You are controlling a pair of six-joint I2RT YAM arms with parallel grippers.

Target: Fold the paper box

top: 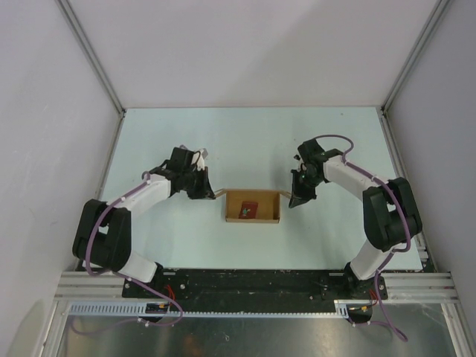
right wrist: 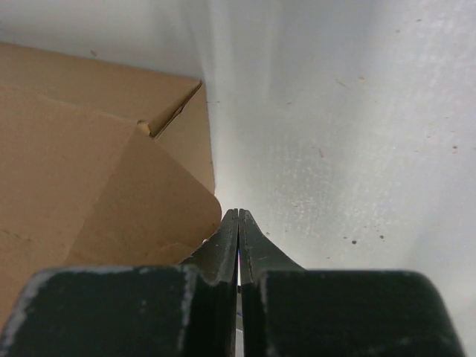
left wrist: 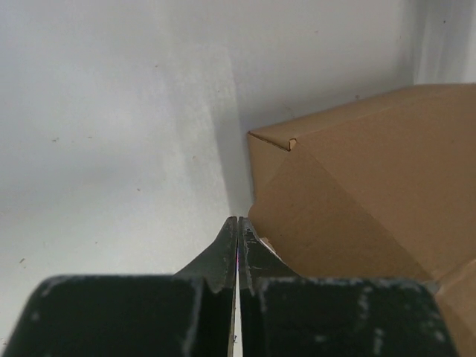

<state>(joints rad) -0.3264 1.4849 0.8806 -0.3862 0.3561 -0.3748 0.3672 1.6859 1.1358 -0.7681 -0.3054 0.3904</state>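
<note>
The pale table is carrying the paper box, sitting open-topped at its middle. My left gripper is pressing its jaws together, empty, just beside the box's left end; my right gripper is doing likewise at the right end. A small red item is lying inside.

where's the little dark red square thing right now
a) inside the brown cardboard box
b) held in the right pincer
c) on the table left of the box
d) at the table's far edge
a: in the top view the small dark red square item lies on the floor of the shallow brown cardboard box, within its walls.
</note>
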